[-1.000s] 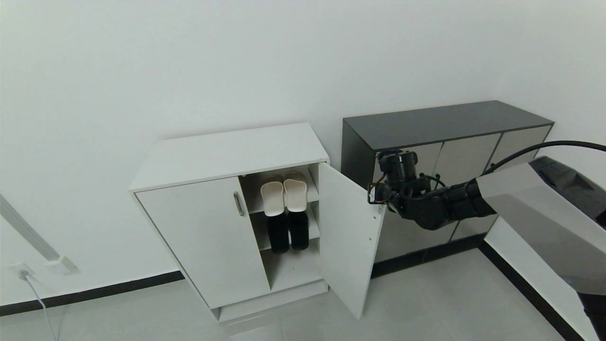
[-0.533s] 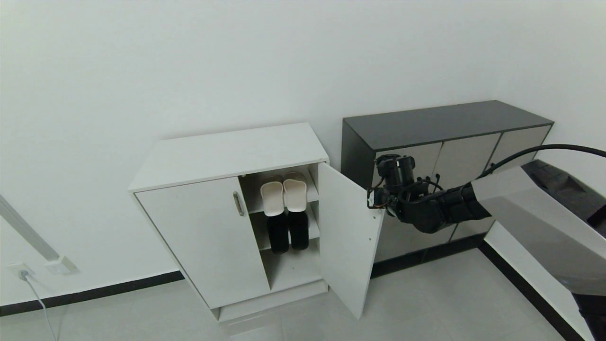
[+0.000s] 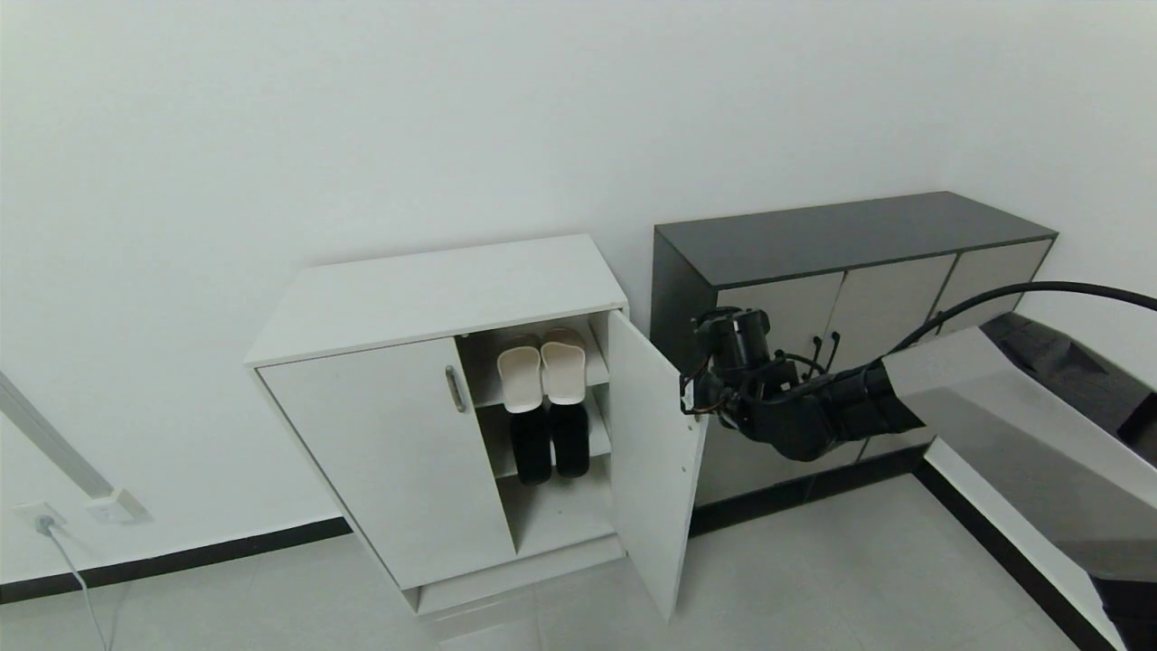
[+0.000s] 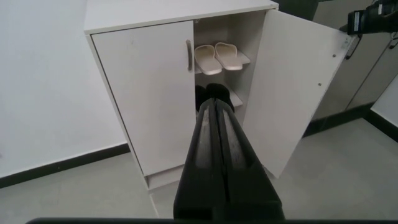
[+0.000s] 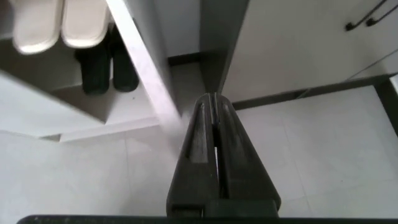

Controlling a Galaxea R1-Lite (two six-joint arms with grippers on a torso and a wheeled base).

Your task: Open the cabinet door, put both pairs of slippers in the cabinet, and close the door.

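Observation:
The white cabinet (image 3: 434, 294) has its left door shut and its right door (image 3: 655, 452) standing partly open. Inside, a white pair of slippers (image 3: 542, 371) lies on the upper shelf and a black pair (image 3: 551, 443) on the shelf below. My right gripper (image 3: 689, 400) is shut and rests against the outer face of the open door near its free upper edge. In the right wrist view the gripper (image 5: 214, 99) points at the door's edge (image 5: 146, 68). My left gripper (image 4: 216, 101) is shut and empty, held low in front of the cabinet opening.
A dark grey sideboard (image 3: 850, 235) stands right beside the cabinet, just behind my right arm. A wall socket with a cable (image 3: 43, 523) is at the far left. Pale floor tiles (image 3: 813, 579) lie in front.
My right gripper has moved left and the right door has swung with it, narrowing the opening. The slippers have not moved.

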